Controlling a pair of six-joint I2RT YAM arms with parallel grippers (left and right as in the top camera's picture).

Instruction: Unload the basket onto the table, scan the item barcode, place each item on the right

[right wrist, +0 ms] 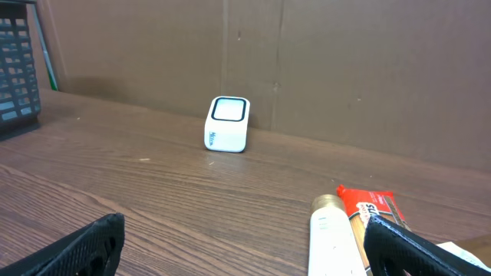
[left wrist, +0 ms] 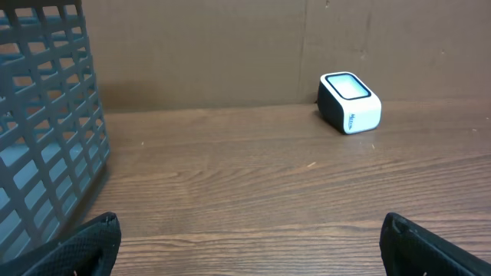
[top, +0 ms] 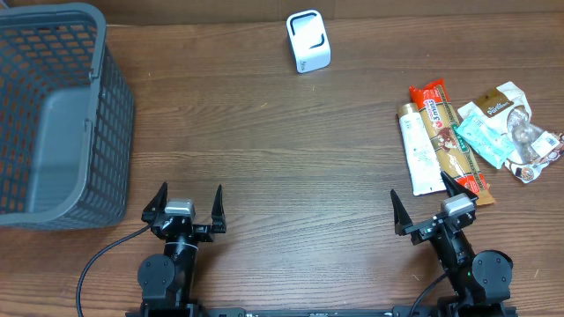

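Noted right fingers [top: 398, 213] spread, empty; white tube [top: 416, 145] lay just ahead, long axis running away from them. The left fingers [top: 157, 202], also spread, sat well apart.

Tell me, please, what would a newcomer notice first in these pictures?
The big grey basket fills the left side, and a small white scanner stands alone at the far middle. A bright heap of packets lies on the right. The left gripper and right gripper stand open at the near edge, holding nothing.
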